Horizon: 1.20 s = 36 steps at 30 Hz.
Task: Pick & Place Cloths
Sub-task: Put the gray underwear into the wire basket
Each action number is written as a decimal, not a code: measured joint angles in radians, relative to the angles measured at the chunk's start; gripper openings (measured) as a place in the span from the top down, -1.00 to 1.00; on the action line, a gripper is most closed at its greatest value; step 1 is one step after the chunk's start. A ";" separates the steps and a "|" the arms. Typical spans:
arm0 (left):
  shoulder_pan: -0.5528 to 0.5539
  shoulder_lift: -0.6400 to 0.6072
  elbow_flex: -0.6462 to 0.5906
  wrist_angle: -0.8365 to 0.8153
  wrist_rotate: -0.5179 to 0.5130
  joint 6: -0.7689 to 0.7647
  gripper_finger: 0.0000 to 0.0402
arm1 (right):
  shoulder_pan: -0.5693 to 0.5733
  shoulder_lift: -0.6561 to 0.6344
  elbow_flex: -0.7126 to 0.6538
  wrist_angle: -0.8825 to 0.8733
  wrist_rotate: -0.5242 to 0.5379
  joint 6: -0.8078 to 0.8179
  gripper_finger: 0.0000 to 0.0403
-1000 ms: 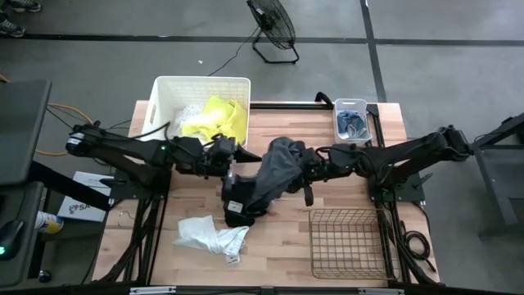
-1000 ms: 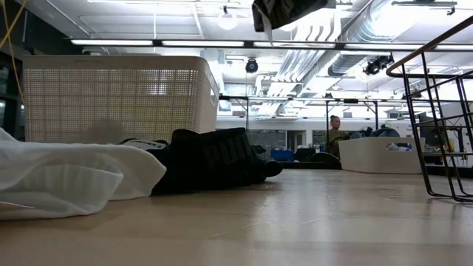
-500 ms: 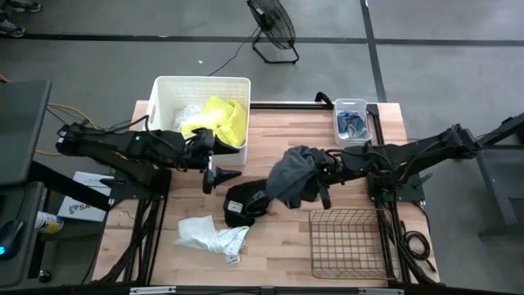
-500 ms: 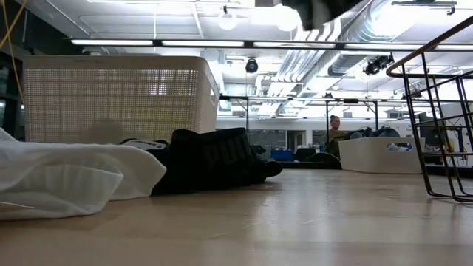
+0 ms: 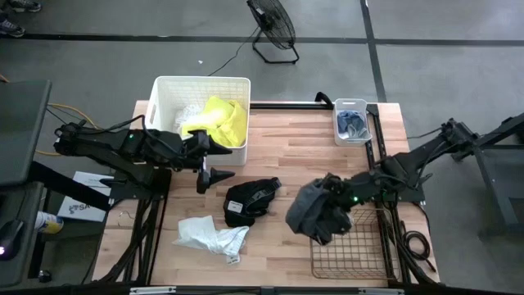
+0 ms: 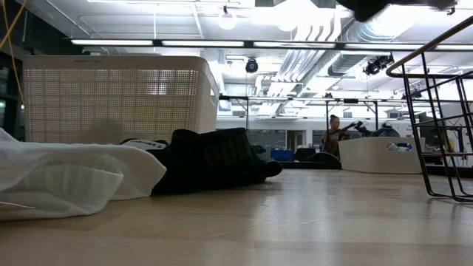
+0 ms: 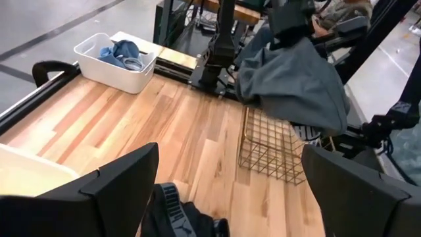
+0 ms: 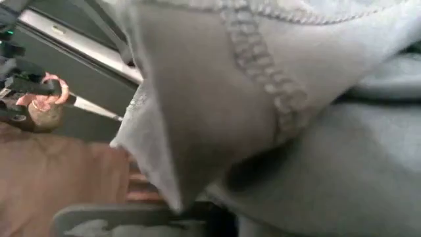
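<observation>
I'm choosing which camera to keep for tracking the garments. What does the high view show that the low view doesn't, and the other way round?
Only the high view: the right gripper holding the dark grey cloth above the wire basket, the left gripper with its jaws open, the neon yellow cloth in the white tub.
Only the low view: the room behind, with a person.
Both: the black cloth, the white cloth, the tub and the basket.
</observation>
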 joint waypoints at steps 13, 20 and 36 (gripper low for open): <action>0.000 0.000 0.000 -0.098 0.002 0.004 -0.83 | 0.214 0.001 0.000 -0.225 -0.047 0.487 0.92; 0.000 0.001 0.000 -0.116 0.019 -0.019 -0.83 | 0.305 0.025 0.000 -0.417 -0.048 0.673 0.92; 0.000 0.001 0.000 -0.169 0.140 -0.050 -0.83 | 0.378 0.258 0.000 -0.441 -0.125 0.671 0.92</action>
